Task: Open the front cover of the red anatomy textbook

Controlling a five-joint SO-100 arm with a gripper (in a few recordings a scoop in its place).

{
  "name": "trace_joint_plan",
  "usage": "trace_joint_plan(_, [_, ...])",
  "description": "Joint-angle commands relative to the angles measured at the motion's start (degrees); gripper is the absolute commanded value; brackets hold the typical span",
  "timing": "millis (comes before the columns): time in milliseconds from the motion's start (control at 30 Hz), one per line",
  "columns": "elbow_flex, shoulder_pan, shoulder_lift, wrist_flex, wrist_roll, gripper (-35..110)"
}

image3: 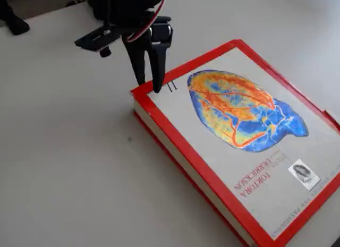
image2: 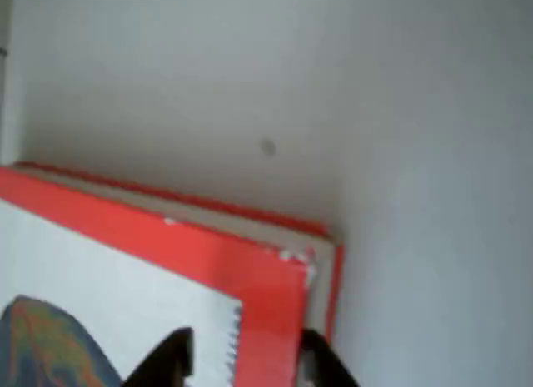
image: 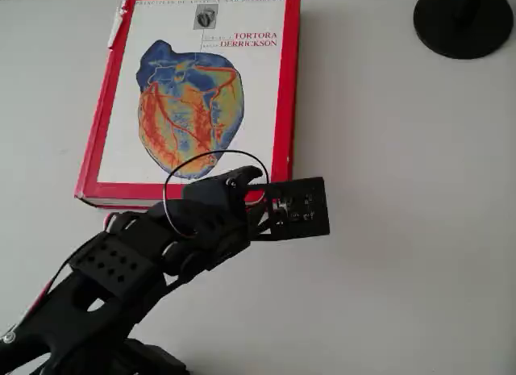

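Tool [image3: 149, 86] fingers slightly apart, straddling red corner of front cover [image3: 239, 130]. Wrist view: fingertips [image2: 171, 358] either side of the border, nothing clamped. Fixed view: red anatomy textbook [image3: 175, 151] closed, flat on counter [image3: 64, 151]. Overhead: black round base [image: 463, 20] top right.

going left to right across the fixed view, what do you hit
tool at the book's left corner → red anatomy textbook, its front cover lying flat → heart picture → author names
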Motion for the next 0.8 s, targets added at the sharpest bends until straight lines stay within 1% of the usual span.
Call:
trace_joint_plan(0, [-10.55,-1.14,3.78,2.90,1.58,18])
trace_joint_plan(233, [-16.96,-4.31,8.17,11.43,3.87,18])
trace_joint_plan(567, [-26.28,-6.86,9.93,21.09,5.45,18])
trace_joint_plan(767, [-36.30,-9.32,11.25,30.15,6.24,18])
